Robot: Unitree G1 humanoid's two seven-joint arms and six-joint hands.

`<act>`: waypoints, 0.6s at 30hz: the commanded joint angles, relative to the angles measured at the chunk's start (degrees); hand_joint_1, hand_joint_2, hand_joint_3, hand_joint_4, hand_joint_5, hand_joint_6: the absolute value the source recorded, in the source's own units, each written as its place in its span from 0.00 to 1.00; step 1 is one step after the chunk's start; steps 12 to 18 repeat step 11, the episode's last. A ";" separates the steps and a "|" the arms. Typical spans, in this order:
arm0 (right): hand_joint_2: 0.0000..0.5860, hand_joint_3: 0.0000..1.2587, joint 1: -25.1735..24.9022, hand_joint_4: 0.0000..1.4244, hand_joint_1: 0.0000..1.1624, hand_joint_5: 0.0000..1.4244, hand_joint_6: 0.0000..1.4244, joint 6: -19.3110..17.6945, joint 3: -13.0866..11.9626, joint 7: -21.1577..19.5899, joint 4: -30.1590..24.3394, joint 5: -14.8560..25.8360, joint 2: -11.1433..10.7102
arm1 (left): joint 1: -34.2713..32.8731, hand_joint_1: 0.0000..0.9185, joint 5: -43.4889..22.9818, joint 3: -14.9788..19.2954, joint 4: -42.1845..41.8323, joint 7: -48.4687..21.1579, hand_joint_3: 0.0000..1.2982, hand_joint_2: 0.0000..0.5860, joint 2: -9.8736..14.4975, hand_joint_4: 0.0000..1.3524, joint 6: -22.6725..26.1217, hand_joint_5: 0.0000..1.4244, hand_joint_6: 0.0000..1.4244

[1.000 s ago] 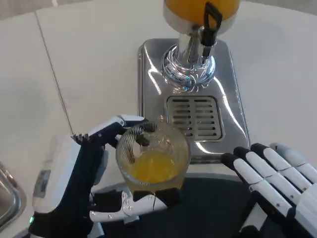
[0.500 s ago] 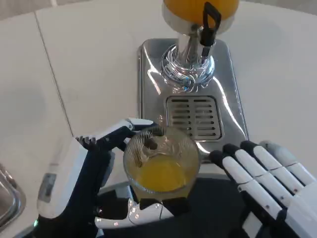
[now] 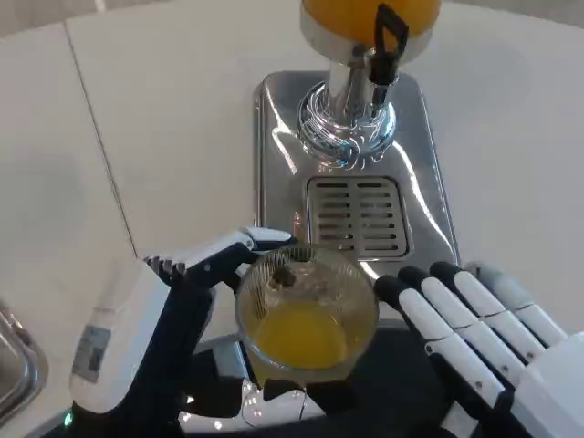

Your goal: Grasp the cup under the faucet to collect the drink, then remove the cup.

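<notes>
White table (image 3: pixel 164 119), left hand (image 3: pixel 182 319) holding cup (image 3: pixel 306 315) with orange juice inside, right hand (image 3: pixel 474 338) beside it, fingers spread, holding nothing

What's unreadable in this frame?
- Drink tank, head view: cut off by the top edge; fill level unknown.
- Right robot hand: its palm and thumb are hidden, so any contact with the cup is unclear.
- Left robot hand: the cup hides part of its grip.
- Metal object at the left edge: cropped, unidentifiable.
</notes>
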 commanded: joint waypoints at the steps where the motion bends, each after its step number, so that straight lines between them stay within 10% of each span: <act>1: 0.98 0.00 0.28 0.00 0.00 0.00 0.00 0.23 0.44 -0.22 0.07 -0.36 0.07 | 0.50 0.85 -0.33 0.46 0.22 0.79 0.90 0.00 -0.12 0.87 -2.62 0.91 1.00; 18: 0.99 0.00 0.42 0.00 0.00 0.00 0.00 0.64 1.67 -0.26 -0.24 -1.49 0.58 | 1.04 0.85 -0.48 0.63 0.02 0.88 0.90 0.00 -0.85 0.88 -2.67 0.91 1.00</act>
